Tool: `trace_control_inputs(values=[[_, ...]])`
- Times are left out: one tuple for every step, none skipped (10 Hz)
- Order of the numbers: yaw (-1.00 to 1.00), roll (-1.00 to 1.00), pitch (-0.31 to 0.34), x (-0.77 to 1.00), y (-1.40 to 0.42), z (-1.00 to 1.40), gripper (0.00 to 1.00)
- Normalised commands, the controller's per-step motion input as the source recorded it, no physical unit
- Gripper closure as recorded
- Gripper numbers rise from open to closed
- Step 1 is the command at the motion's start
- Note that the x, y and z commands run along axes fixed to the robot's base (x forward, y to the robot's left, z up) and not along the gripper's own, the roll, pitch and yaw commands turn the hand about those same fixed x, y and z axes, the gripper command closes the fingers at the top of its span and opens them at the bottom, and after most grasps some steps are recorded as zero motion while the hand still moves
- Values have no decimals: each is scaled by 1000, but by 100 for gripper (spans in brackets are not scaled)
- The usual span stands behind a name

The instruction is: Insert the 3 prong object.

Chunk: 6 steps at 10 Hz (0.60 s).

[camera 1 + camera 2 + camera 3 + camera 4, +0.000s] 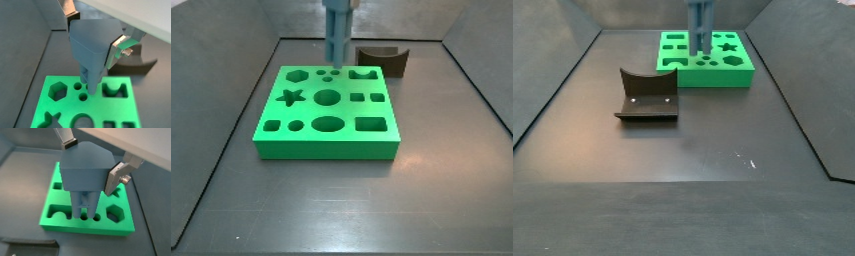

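My gripper is shut on the 3 prong object, a tall blue-grey piece, with a silver finger on each side of its wide head. Both wrist views show this grip. The prongs point down at the small round holes near one edge of the green block. I cannot tell whether the tips are inside the holes. In both side views the piece stands upright over the block's row of small holes; the gripper itself is out of those frames.
The dark fixture stands on the floor just behind the block's corner and shows apart from it in a wrist view. The block has several other shaped holes, among them a star and a hexagon. Grey walls ring the floor.
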Motion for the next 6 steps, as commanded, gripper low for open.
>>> trace_control_inputs(values=[[-286, -24, -99, -386, -134, -371, 100], [0, 24, -4, -31, 0, 0, 100], [-29, 0, -39, -160, 60, -86, 100], [-174, -13, -37, -100, 49, -354, 100], [-180, -63, -100, -254, 0, -569, 100], [-63, -191, -74, -34, 0, -506, 100]])
